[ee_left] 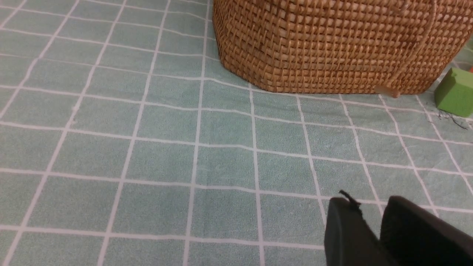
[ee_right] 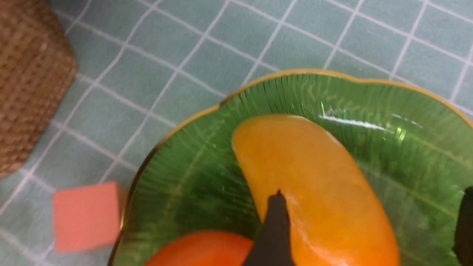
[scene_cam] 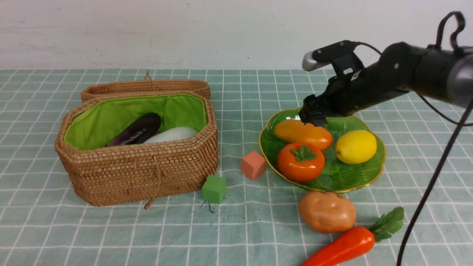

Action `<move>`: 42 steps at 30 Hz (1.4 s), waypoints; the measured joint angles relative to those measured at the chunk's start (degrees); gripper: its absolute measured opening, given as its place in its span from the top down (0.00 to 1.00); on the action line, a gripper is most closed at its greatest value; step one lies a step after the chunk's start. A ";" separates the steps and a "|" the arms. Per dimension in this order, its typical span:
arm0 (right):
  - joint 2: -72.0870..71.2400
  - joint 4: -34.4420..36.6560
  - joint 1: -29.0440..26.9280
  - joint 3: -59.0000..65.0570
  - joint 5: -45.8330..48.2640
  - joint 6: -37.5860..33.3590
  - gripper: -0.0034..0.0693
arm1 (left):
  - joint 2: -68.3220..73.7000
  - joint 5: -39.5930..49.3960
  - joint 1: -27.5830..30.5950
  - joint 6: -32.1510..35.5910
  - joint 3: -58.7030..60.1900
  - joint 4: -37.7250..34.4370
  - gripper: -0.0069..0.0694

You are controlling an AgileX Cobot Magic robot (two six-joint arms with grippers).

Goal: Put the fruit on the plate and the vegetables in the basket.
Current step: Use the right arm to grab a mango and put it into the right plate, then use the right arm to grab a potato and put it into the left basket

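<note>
On the green plate (scene_cam: pixel 345 175) lie the mango (scene_cam: pixel 301 133), the persimmon (scene_cam: pixel 301 162) and the lemon (scene_cam: pixel 356 146). My right gripper (scene_cam: pixel 313 120) hovers open over the mango's back end. In the right wrist view the mango (ee_right: pixel 314 177) rests on the plate (ee_right: pixel 192 177) between the spread fingers of that gripper (ee_right: pixel 372 192), with a gap on one side. The basket (scene_cam: pixel 140 170) holds the eggplant (scene_cam: pixel 138 129) and the radish (scene_cam: pixel 172 134). The potato (scene_cam: pixel 327 211) and the carrot (scene_cam: pixel 343 245) lie on the cloth before the plate. My left gripper (ee_left: pixel 369 201) is slightly open and empty, low over the cloth near the basket (ee_left: pixel 332 44).
A pink cube (scene_cam: pixel 253 164) sits just left of the plate and a green cube (scene_cam: pixel 214 188) stands at the basket's front right corner. The basket's lid (scene_cam: pixel 147 88) hangs open behind it. The right arm's cable crosses the front right of the table.
</note>
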 joint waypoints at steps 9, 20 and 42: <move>-16.64 -6.31 0.05 -0.33 16.17 -6.15 0.50 | 0.00 0.00 0.00 0.00 0.00 0.00 0.71; -17.42 -2.89 5.01 14.08 33.14 -21.50 0.59 | 0.00 0.00 0.00 0.00 0.00 0.00 0.69; -9.36 -24.69 16.55 23.61 9.24 -9.37 0.11 | 0.00 0.00 0.00 0.00 0.00 0.00 0.69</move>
